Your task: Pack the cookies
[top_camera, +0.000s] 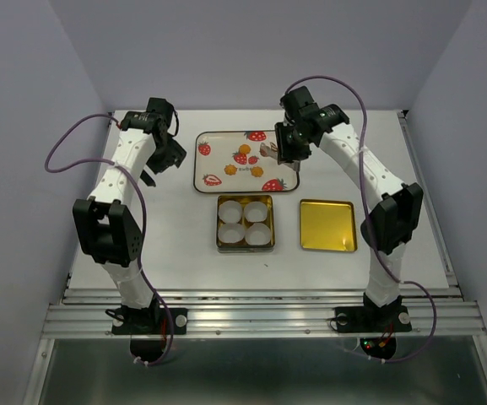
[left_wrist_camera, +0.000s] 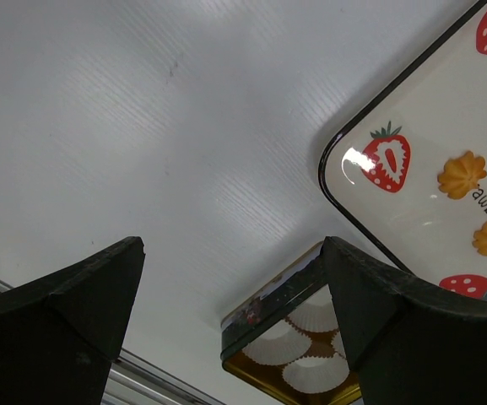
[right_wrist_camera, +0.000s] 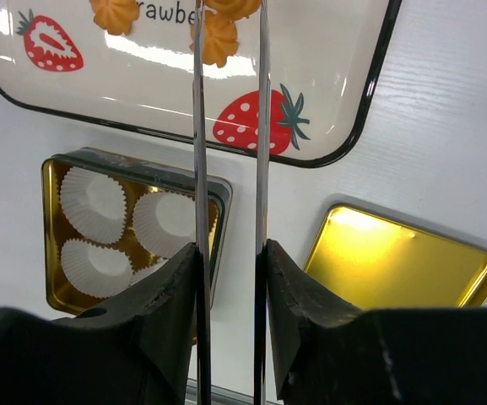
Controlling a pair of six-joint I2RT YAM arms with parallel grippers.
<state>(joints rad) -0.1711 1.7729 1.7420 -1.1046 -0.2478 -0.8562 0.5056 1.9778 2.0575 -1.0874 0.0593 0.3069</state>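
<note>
Right pincer (right_wrist_camera: 230, 253), tongs (right_wrist_camera: 198, 169) over tray (right_wrist_camera: 327, 67) with cookies (right_wrist_camera: 115, 13)

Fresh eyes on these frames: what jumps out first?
The strawberry-print tray at back centre holds the orange cookies, with the right gripper holding thin metal tongs over them. Just nearer sits a square tin of four empty white paper cups, a gold lid lying to its right.
</note>
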